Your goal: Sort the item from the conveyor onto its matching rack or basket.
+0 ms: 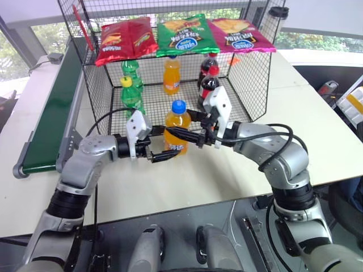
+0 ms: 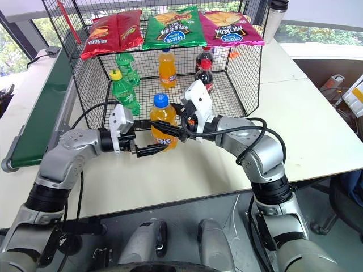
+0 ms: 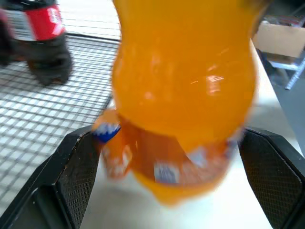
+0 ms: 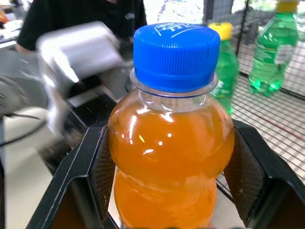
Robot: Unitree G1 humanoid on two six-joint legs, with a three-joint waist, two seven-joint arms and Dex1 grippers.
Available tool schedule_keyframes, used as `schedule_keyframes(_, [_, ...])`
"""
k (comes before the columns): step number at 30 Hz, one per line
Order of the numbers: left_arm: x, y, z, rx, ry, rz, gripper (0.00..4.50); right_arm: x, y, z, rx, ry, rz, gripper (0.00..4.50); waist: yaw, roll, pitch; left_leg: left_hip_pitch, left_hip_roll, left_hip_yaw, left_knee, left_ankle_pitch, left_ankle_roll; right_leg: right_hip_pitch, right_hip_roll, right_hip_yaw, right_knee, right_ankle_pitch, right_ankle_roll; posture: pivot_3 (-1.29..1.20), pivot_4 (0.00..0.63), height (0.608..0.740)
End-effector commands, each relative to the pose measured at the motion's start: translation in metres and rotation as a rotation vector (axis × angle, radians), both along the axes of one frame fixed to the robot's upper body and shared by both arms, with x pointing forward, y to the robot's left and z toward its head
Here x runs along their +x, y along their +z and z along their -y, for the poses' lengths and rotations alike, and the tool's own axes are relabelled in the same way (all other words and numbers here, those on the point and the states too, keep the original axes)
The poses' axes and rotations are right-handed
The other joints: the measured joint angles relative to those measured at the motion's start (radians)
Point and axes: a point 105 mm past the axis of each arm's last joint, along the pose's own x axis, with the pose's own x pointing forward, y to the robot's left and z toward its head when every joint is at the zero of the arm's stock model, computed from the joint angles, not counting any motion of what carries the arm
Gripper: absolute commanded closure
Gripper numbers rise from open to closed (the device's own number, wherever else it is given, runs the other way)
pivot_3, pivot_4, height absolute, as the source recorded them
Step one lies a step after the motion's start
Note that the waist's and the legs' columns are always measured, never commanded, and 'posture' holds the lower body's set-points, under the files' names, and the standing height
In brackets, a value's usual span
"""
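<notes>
The item [image 1: 177, 127], an orange soda bottle with a blue cap, stands upright just above the white table, in front of the rack's open side. My right gripper [image 1: 190, 136] is shut on its body from the right; in the right wrist view its fingers [image 4: 97, 167] press both sides of the item [image 4: 171, 143]. My left gripper [image 1: 164, 152] is open at the item's lower left, its fingers [image 3: 76, 176] standing clear of the label [image 3: 162, 167]. The black wire rack [image 1: 249, 85] stands behind. The green conveyor [image 1: 54, 113] runs along the left.
Three snack bags [image 1: 181, 34] lie on the rack's top shelf. Inside the rack stand two green bottles [image 1: 130, 93], an orange bottle [image 1: 172, 73] and two cola bottles [image 1: 208, 79]. A dark tumbler [image 1: 278, 14] stands at the back right. A person in black [image 4: 76, 19] is past the table.
</notes>
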Motion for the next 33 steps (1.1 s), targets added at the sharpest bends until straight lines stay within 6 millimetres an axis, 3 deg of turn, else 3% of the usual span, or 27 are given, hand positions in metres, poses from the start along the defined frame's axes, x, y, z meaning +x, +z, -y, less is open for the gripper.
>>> schedule_keyframes(1, [0.007,0.023,-0.03,-0.044,0.135,0.054,0.02,0.015,0.028,0.004,0.058,-0.081,0.105,1.91,0.0,0.0,0.0,0.0,0.0,0.0,0.0,0.0,0.0,0.0,0.0,0.0,0.0,0.0,0.0,0.0,0.15,0.739])
schedule_keyframes(7, [0.012,0.028,-0.051,-0.071,0.298,0.106,0.02,0.046,0.036,0.005,0.081,-0.215,0.15,1.91,-0.001,0.0,0.0,0.0,0.0,0.0,0.0,0.0,0.0,0.0,0.0,0.0,0.0,0.0,0.0,0.0,0.15,0.739])
schedule_keyframes(22, [0.005,0.041,-0.045,-0.229,0.449,0.142,0.02,0.105,0.045,0.002,0.103,-0.411,0.243,1.91,-0.002,0.0,0.0,-0.001,0.0,0.0,0.0,0.0,0.0,0.0,0.0,0.0,0.0,0.0,0.0,0.0,0.15,0.739])
schedule_keyframes(33, [0.007,0.041,-0.04,-0.237,0.449,0.142,0.02,0.119,0.038,-0.004,0.122,-0.45,0.239,1.91,-0.002,0.001,0.0,-0.001,0.0,0.001,-0.001,0.0,0.0,-0.001,0.0,0.0,0.0,0.0,0.0,0.0,0.15,0.739])
